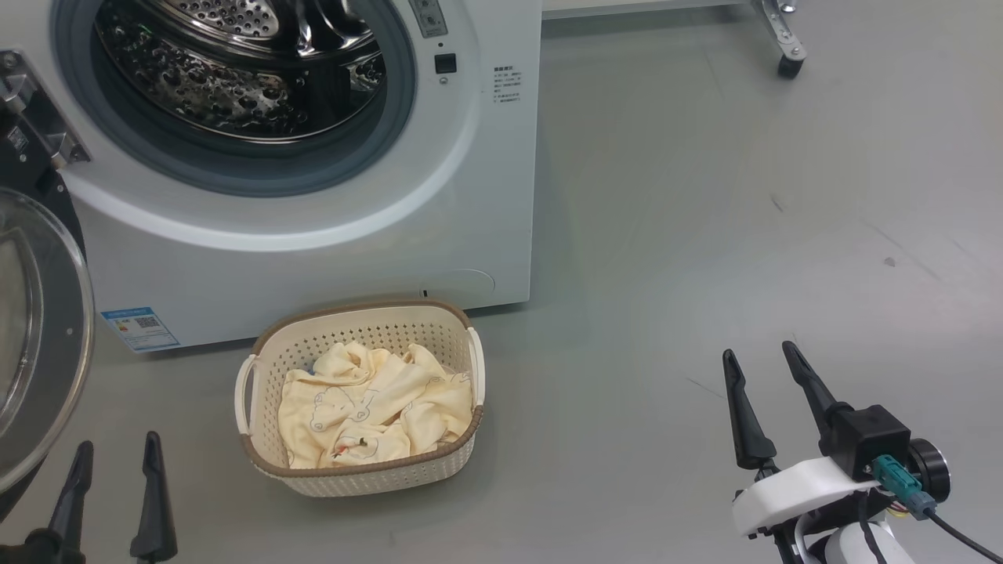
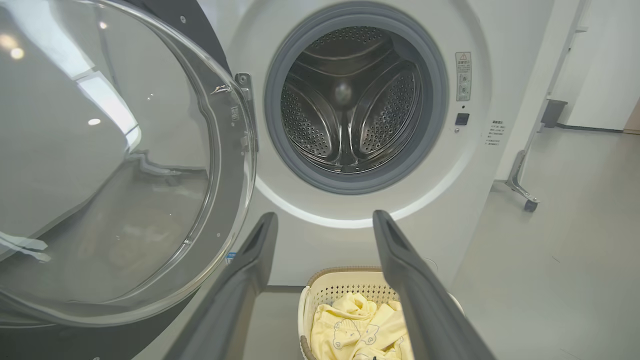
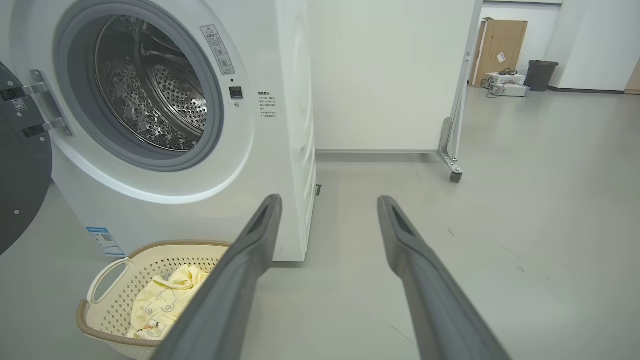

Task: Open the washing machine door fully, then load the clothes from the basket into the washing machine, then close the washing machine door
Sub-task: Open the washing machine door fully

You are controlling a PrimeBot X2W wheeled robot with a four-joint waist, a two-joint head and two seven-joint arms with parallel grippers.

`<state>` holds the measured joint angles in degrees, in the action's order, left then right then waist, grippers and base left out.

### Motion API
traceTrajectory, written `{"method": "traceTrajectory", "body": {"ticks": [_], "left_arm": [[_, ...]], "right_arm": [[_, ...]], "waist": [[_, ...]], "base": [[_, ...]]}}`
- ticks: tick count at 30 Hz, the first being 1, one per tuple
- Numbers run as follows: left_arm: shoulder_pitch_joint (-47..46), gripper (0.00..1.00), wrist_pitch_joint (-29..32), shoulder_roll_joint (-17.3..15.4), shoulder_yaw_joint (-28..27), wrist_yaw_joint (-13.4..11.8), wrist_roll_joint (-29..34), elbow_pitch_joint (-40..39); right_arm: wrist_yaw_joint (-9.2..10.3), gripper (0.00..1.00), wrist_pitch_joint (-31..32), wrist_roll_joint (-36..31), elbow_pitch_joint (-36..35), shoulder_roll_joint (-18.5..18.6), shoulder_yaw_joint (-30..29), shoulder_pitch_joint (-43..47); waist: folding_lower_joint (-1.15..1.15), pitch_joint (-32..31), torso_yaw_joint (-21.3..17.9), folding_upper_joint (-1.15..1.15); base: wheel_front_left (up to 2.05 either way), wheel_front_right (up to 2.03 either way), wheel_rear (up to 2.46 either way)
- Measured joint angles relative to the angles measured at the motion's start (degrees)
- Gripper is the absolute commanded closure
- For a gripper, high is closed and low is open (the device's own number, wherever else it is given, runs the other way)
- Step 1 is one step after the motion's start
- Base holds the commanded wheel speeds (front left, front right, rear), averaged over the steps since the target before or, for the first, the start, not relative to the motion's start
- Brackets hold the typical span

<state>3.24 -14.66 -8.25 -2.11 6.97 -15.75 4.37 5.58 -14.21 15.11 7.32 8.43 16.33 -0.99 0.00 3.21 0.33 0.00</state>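
Head view shows the washing machine door (image 1: 39, 337) swung open at the left edge. The basket (image 1: 368, 482) of clothes (image 1: 376, 407) sits lower centre, before the washing machine (image 1: 313, 266). The left gripper (image 1: 117, 441) and right gripper (image 1: 758, 349) are both released, empty.

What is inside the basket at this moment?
Crumpled pale yellow clothes with bear outlines lie in the basket. Its left inner wall shows bare. Anything beneath the pile is covered.
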Motion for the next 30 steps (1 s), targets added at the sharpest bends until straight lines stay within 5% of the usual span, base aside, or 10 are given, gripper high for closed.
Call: {"method": "traceTrajectory", "body": {"ticks": [11,30], "left_arm": [[3.2,0.00,0.0,-0.6,1.8,0.0,1.7,-0.7],[4.2,0.00,0.0,-0.3,2.2,0.0,1.7,-2.2]], "right_arm": [[0.52,0.00,0.0,-0.5,-2.5,0.7,-2.0,2.8],[0.57,0.00,0.0,-1.0,-4.4,0.7,-2.5,4.1]], "waist": [[0.00,-2.1,-3.5,0.00],[0.00,-2.5,-2.3,0.00]], "base": [[0.00,0.00,0.00],[0.00,0.00,0.00]]}}
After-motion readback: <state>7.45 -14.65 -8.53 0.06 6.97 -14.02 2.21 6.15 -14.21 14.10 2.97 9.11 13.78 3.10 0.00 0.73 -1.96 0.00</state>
